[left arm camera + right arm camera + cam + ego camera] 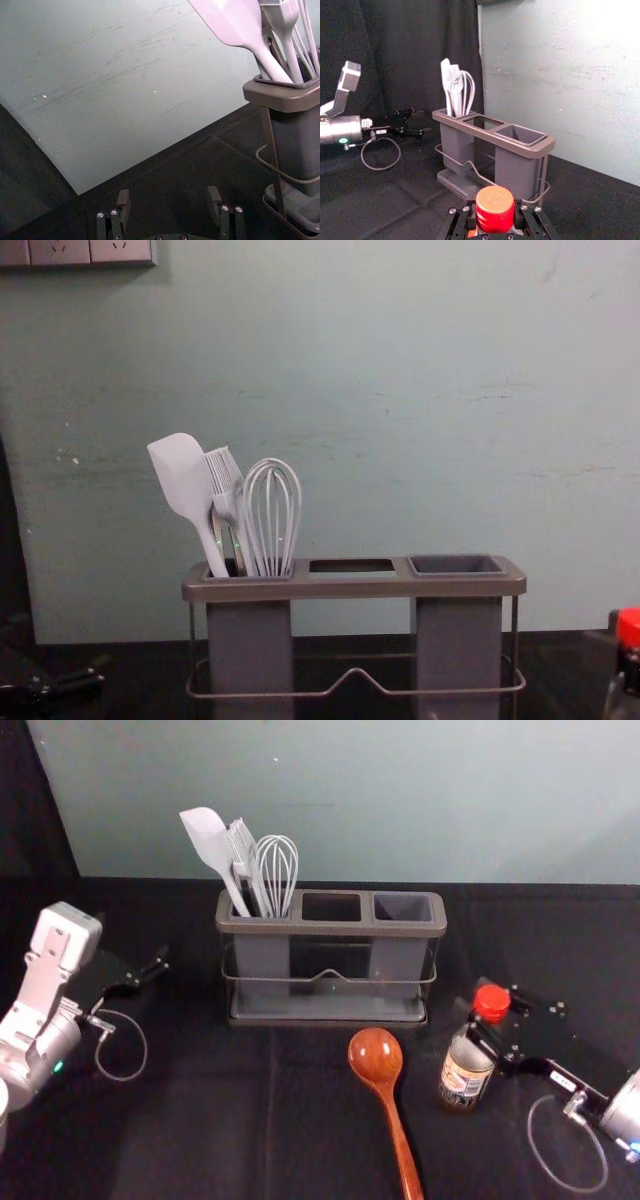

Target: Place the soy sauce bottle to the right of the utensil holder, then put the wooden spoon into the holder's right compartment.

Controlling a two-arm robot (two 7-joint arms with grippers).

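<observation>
In the head view, my right gripper (484, 1032) is shut on the neck of the soy sauce bottle (466, 1072), right of the holder and nearer me. Its red cap (495, 207) sits between the fingers of my right gripper (495, 220) in the right wrist view. The wooden spoon (376, 1058) lies in front of the utensil holder (330, 928), bowl towards it. The holder's right compartment (458, 565) has nothing visible in it. My left gripper (158, 966) hovers left of the holder; in the left wrist view the left gripper (170, 204) is open, with nothing between its fingers.
A white spatula (207, 840), a brush (226, 480) and a whisk (273, 505) stand in the holder's left compartment. Behind the dark table (200, 1120) rises a pale wall (400, 800). Bare cloth lies between the holder and my left arm.
</observation>
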